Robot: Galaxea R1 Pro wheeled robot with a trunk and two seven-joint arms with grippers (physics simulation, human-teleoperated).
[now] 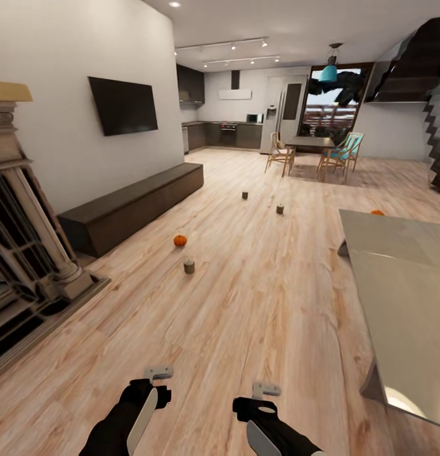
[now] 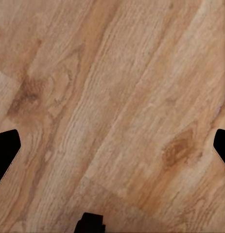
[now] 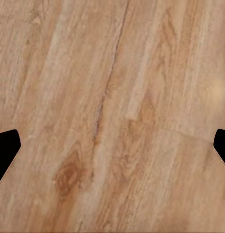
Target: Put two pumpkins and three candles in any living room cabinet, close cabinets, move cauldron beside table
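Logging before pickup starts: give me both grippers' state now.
Left gripper: open, holding nothing, over bare floor.
Right gripper: open, holding nothing.

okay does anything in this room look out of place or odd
Yes: a pumpkin and three candles sit scattered on the bare wood floor. Another orange pumpkin peeks from behind the table.
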